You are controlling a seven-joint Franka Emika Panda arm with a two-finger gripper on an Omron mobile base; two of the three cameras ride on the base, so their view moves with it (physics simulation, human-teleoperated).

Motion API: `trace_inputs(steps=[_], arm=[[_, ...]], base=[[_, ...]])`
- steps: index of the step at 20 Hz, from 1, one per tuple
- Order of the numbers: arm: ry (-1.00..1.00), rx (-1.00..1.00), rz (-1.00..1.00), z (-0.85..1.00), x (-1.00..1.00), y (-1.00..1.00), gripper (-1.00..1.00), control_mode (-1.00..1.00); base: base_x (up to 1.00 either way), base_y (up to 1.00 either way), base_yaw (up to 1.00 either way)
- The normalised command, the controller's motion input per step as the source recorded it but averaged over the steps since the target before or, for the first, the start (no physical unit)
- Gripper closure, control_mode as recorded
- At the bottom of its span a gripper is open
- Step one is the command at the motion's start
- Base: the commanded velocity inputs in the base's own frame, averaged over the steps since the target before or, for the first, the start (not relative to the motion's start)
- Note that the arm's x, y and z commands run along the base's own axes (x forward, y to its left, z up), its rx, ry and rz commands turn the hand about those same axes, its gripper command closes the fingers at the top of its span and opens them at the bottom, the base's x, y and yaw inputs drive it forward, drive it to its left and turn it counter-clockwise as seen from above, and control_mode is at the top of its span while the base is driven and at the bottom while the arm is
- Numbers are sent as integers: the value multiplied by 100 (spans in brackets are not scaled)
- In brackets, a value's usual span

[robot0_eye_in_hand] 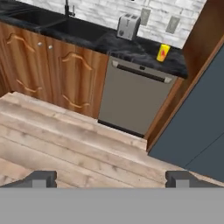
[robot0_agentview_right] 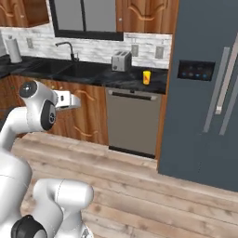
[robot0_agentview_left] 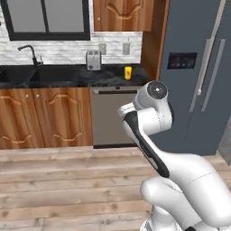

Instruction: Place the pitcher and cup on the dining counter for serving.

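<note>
Cup point(robot0_eye_in_hand: 163, 52) stands upright on countertop point(robot0_eye_in_hand: 109, 43) (fingers point(robot0_eye_in_hand: 41, 178) spread).

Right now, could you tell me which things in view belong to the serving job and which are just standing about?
Part of the job:
- cup, yellow, on the kitchen countertop above the dishwasher
- gripper, open, holding nothing

Just standing about:
- toaster
- sink faucet
- fridge
- paper towel roll
</note>
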Motion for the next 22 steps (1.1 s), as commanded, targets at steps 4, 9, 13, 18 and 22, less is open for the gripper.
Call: trace_inputs(steps=[4,9,13,18,22], arm=[[0,0,0,0,0,0,-100,100],[0,0,0,0,0,0,-100,100],[0,0,0,0,0,0,-100,100],[0,0,0,0,0,0,-100,100],[0,0,0,0,0,0,-100,100]], base=[[100,19,-37],[100,47,-34],[100,44,-27],[98,17,-15],[79,0,-6]])
